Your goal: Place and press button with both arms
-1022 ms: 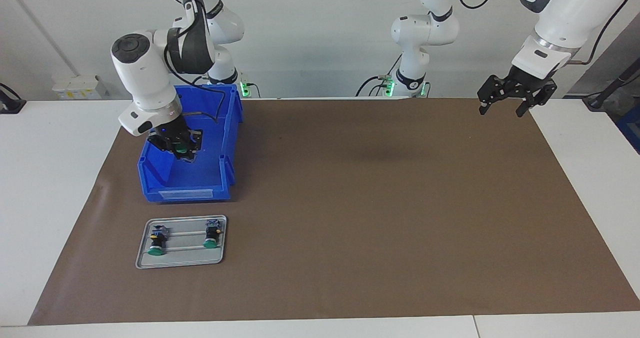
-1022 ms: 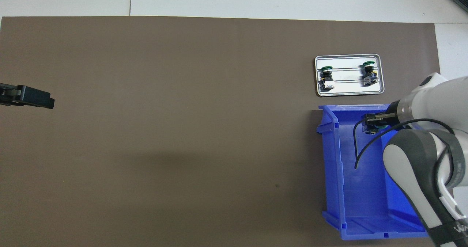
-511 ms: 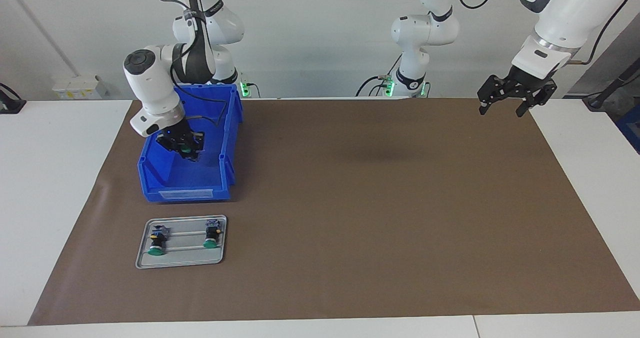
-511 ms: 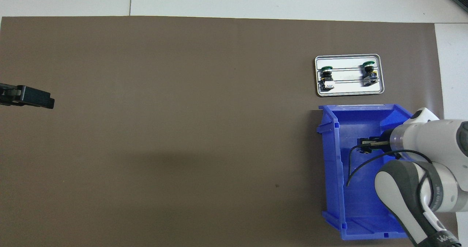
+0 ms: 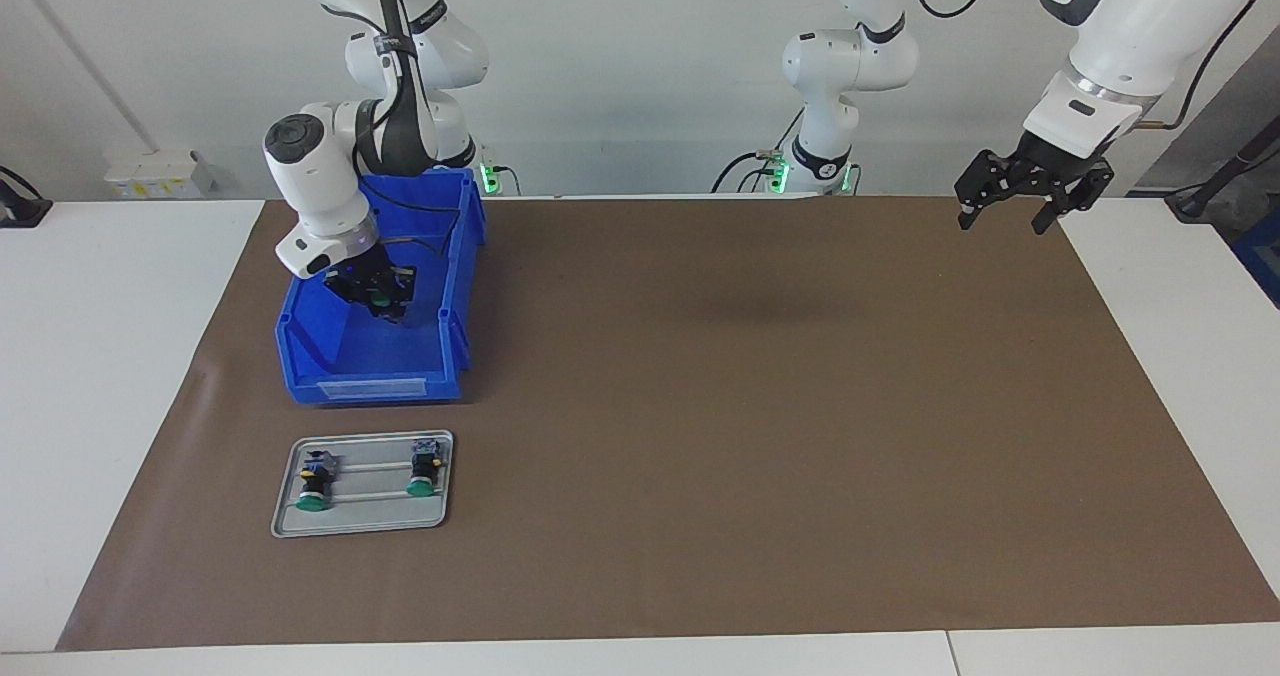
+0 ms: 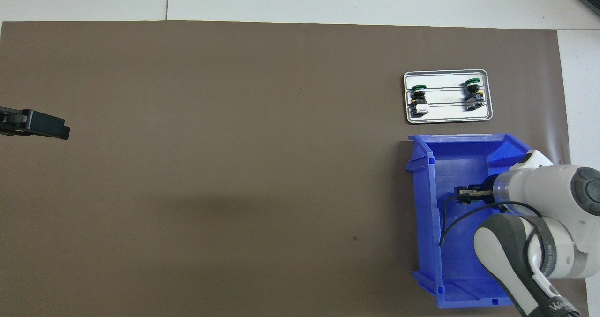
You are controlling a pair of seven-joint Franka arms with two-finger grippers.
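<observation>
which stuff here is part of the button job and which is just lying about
In the job:
- button being let go by the right gripper over the blue bin
- metal tray with two more buttons
- left gripper, waiting over the mat's edge

Lying about:
- brown mat

Facing cam: high, across table, looks at robots. Overhead cam: above robots, steep down. Both share bin [image 5: 370, 341] under right gripper [image 5: 378, 301].

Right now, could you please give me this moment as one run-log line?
right gripper: letting go of button, over bin | left gripper: open, waiting, over mat edge | tray: two buttons
</observation>
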